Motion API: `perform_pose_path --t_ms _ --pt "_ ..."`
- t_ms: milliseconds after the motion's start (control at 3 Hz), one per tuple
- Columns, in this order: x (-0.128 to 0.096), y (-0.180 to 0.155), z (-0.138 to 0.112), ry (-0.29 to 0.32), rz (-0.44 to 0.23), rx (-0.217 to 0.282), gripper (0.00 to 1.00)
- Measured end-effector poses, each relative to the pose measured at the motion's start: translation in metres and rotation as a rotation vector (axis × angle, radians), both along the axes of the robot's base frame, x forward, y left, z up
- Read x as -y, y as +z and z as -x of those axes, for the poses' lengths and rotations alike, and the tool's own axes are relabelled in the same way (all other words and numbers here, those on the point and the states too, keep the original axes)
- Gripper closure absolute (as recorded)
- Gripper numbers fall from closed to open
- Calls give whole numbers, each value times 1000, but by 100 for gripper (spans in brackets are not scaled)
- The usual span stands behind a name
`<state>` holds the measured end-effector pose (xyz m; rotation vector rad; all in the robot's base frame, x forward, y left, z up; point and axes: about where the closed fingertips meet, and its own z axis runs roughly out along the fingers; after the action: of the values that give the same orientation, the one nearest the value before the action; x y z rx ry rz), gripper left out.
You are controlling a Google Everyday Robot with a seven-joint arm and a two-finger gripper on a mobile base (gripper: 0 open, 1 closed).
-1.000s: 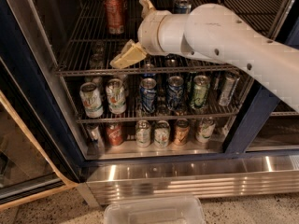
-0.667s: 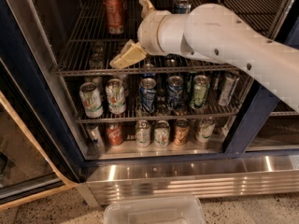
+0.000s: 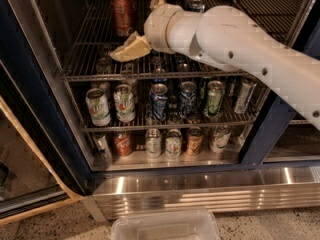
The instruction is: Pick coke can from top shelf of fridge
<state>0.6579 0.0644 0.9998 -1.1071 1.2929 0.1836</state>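
reaching into the dark-blue-framed fridge (image 3: 260, 134), the cream two-finger gripper (image 3: 132, 25) hung wide open, empty, beside the red aluminium coke can (image 3: 122, 14) standing on the grey wire top shelf (image 3: 90, 54), spread presumably to straddle it.

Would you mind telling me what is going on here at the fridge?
The robot's arm reaches into the fridge toward the coke can, which stands upright on the top shelf. The gripper is open just right of the can and has not closed on it yet. More cans fill the lower racks.
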Motion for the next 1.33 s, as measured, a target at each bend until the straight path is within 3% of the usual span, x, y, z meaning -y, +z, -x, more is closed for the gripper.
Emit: perform_pose_path --t_ms 333,667,1000,1333 --pt "-13 21 -4 17 -124 25 0" --pt "-32 41 -1 73 -210 44 0" --pt "-59 55 10 145 -305 15 0" --pt "-59 55 10 145 -305 15 0"
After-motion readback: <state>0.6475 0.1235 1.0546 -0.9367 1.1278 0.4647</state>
